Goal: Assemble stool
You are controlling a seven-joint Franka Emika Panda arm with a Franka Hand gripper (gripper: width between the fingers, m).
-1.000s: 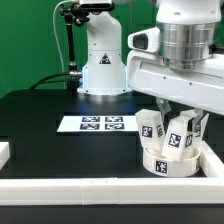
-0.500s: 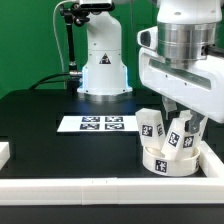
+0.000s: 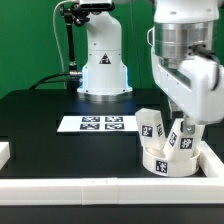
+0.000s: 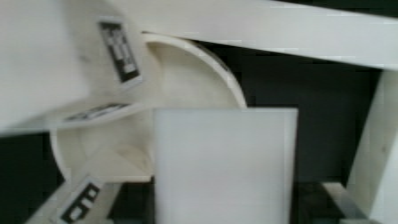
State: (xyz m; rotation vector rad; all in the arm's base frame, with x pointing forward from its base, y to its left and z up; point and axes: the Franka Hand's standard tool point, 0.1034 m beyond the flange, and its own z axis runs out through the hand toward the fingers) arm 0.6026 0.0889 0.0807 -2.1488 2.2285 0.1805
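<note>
With my gripper (image 3: pixel 183 127) low over the seat (image 3: pixel 168 160) by the exterior view's right rail (image 3: pixel 213 163), fingers closed on a leg, I fear a skewed leg (image 3: pixel 152 127) could jam or topple.

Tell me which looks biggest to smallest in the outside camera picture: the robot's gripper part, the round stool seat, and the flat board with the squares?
1. The gripper assembly looks biggest, though it sits nearest the camera.
2. The marker board.
3. The round seat. Board and seat look close in size, so that order is unsure.
</note>
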